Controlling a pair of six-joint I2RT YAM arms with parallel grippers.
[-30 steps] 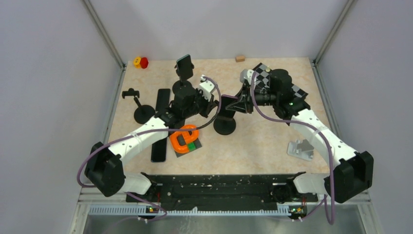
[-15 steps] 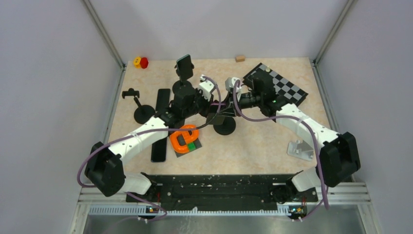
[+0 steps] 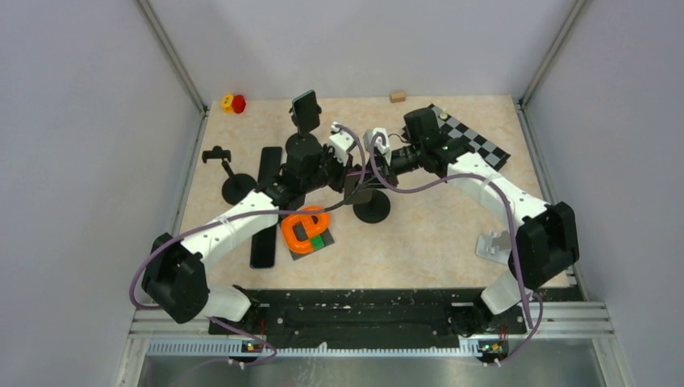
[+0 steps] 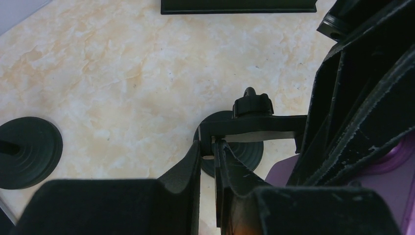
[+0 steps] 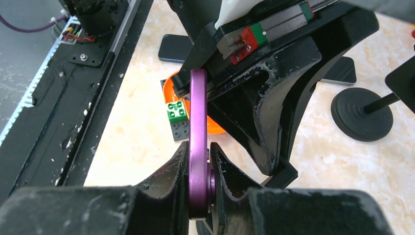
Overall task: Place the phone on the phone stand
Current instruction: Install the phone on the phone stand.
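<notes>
The purple phone (image 5: 198,98) is edge-on in the right wrist view. My right gripper (image 5: 199,152) is shut on its lower part. A patch of it also shows in the left wrist view (image 4: 281,169). The black phone stand has a round base (image 3: 372,209) at mid-table. Its clamp bar (image 4: 254,125) with a knob is above the base. My left gripper (image 4: 208,147) is shut on the near end of that bar. In the top view both grippers meet just above the stand, left gripper (image 3: 348,179) on the left, right gripper (image 3: 369,168) on the right.
An orange ring (image 3: 305,228) and a green brick (image 5: 176,111) lie near the stand. Two more black stands (image 3: 238,189) (image 3: 302,145) are left and behind, one holding a dark phone (image 3: 305,109). Dark phones (image 3: 264,242) lie flat left. A checkerboard (image 3: 476,143) and a silver stand (image 3: 498,246) are right.
My right arm has swung left with the phone, from over the checkerboard to right against my left gripper above the stand. My left arm has barely moved.
</notes>
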